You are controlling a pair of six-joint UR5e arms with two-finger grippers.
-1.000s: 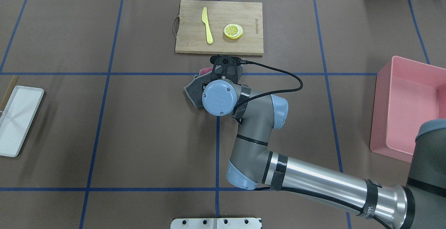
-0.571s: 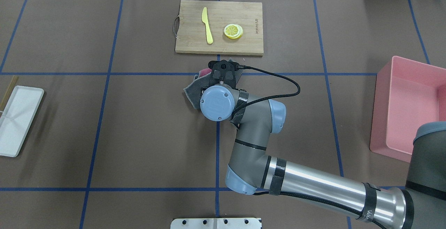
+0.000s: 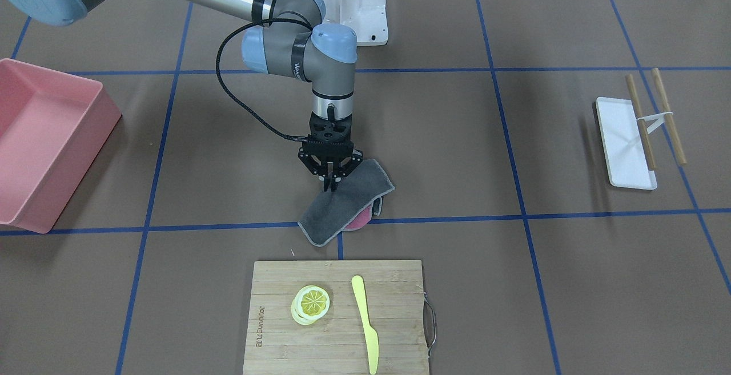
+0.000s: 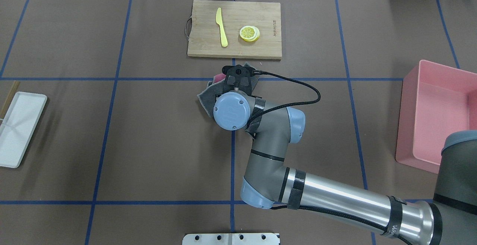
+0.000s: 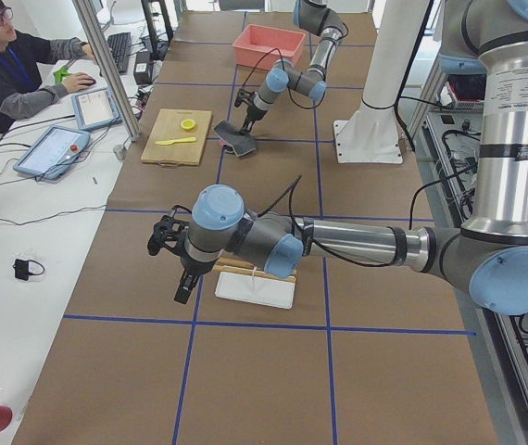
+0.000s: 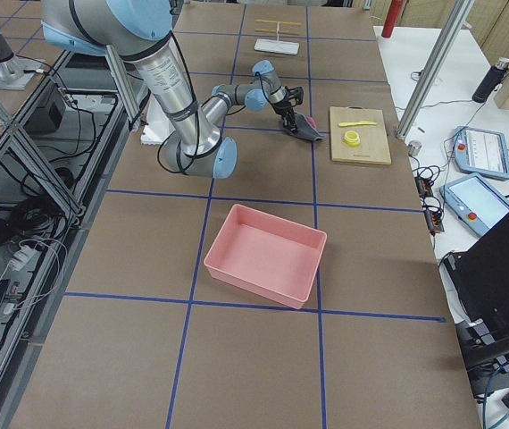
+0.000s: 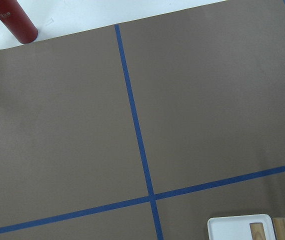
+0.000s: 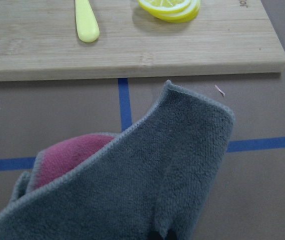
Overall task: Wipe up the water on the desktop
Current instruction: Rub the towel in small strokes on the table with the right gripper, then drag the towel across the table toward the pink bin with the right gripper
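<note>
The brown table (image 3: 514, 135), crossed by thin blue tape lines, filled the whole space before the robot. Near its middle the right hand (image 3: 331, 186) pointed down at a slant, and its two fingers were clenched on a fold of the grey cloth (image 3: 348, 201). The cloth was lifted a little at the pinched place, while its lower corners rested on the table across a blue line. A pink layer (image 3: 361, 222) showed from under its edge. In the right wrist view the cloth filled the lower part, with one corner standing up.

Just beyond the cloth, on the side away from the robot, lay the bamboo cutting board (image 3: 394, 301). On it were some lemon slices (image 3: 311, 303) and a yellow knife (image 3: 365, 323), apart from each other.

A pink bin (image 3: 74, 175) stood far out on the robot's right side. On the robot's left side there was a white tray (image 3: 619, 146) with two wooden sticks (image 3: 639, 121) laid across it.

The left hand (image 5: 183, 287) hung above the table next to this tray. I could not tell if it was released or clenched.
</note>
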